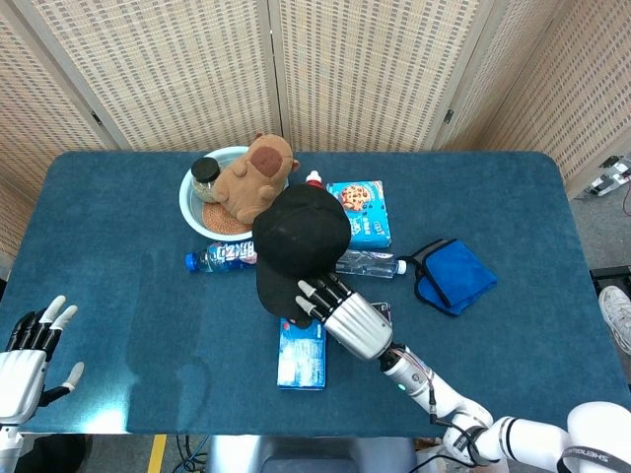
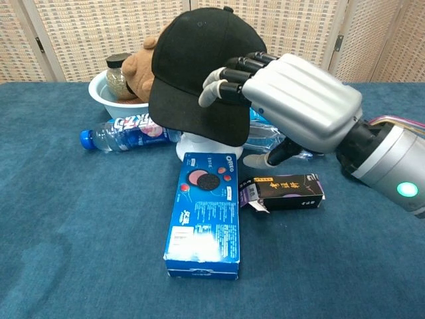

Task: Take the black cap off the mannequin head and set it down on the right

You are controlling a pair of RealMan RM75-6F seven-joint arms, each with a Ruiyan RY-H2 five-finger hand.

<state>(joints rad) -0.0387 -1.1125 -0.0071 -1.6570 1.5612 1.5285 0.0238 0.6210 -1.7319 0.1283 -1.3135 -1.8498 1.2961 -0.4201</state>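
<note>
The black cap (image 1: 296, 241) (image 2: 199, 66) sits on the white mannequin head (image 2: 199, 143), of which only the lower part shows under the brim. My right hand (image 1: 345, 315) (image 2: 292, 106) has reached the cap's right front. Its fingers (image 2: 222, 76) lie over the top of the brim, and the thumb (image 2: 259, 160) hangs below it, apart from the fabric. I see no closed grip on the brim. My left hand (image 1: 28, 347) rests at the table's near left corner with fingers apart, holding nothing.
An Oreo box (image 2: 204, 214) and a small dark box (image 2: 282, 191) lie in front of the head. Behind are a white bowl (image 1: 192, 212) with a plush toy (image 1: 254, 177), two bottles (image 1: 217, 259) (image 1: 370, 264), a blue cookie box (image 1: 360, 212), and a blue cloth (image 1: 454, 276) on the right.
</note>
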